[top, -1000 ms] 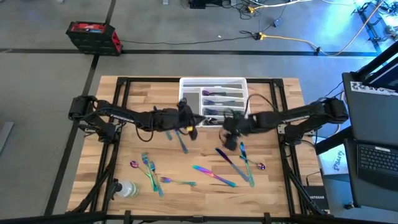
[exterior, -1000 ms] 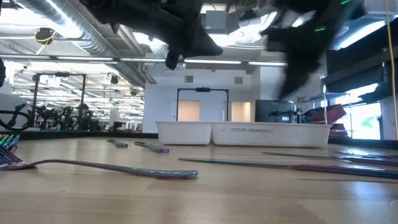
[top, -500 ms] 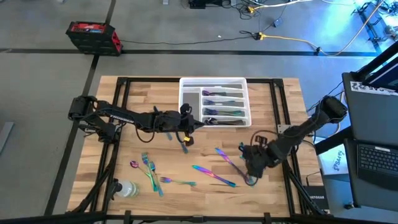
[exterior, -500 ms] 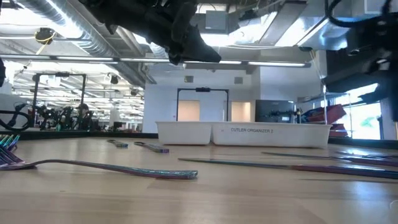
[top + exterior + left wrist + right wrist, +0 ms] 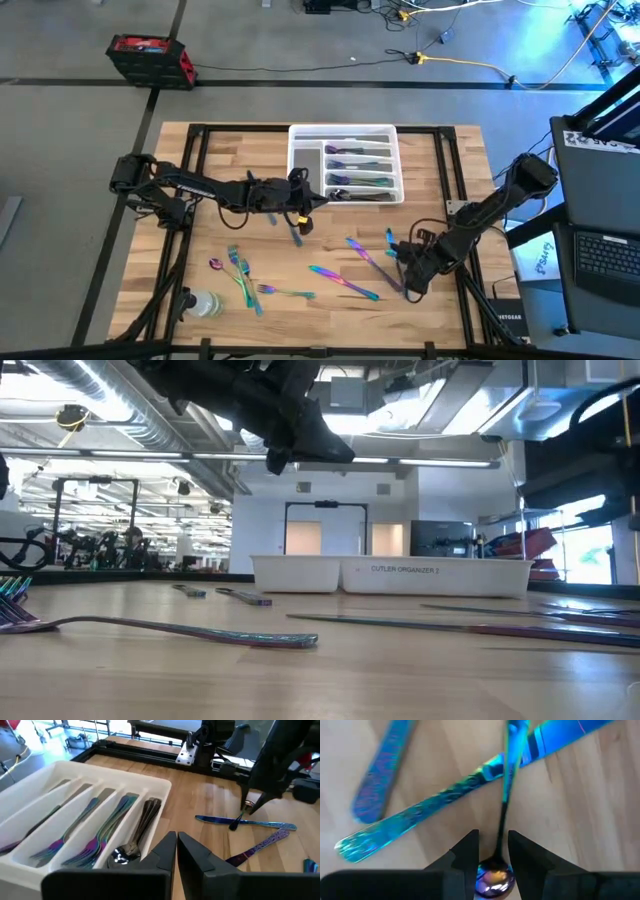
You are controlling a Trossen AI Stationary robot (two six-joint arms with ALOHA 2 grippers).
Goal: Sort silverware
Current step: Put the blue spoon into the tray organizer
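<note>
The right gripper (image 5: 410, 283) is working low over the wood table (image 5: 320, 310) at the near right cluster of silverware, and in its wrist view its fingers (image 5: 468, 851) are standing narrowly apart, straddling a slim spoon (image 5: 501, 827) whose bowl is sitting right between the tips; whether the pads are already pressing the metal or just flanking it is hard to tell. That spoon's handle is crossing a single knife (image 5: 420, 815), both lying flat on the boards. The left gripper (image 5: 177, 851) is hovering shut and empty just beside the white cutlery organizer (image 5: 300, 135), whose compartments are already holding forks (image 5: 102, 837) and a few dark spoons (image 5: 135, 837). More pieces are waiting across the table: a fork-and-spoon group (image 5: 240, 272) near the clear bottle (image 5: 203, 303), a piece (image 5: 295, 232) below the left gripper, and a knife (image 5: 343, 282) in the middle. The main risk seems to be the grip itself: the jaws are bracketing the rounded bowl rather than the flat shank, so a squeeze could pinch the spoon out forward or let it pivot as it lifts. Because the handle is overlapping its neighbour, a lift could also drag or flick it, scattering pieces toward the table's edge. A thin utensil lying flush on wood may also simply slide under the fingertips.
</note>
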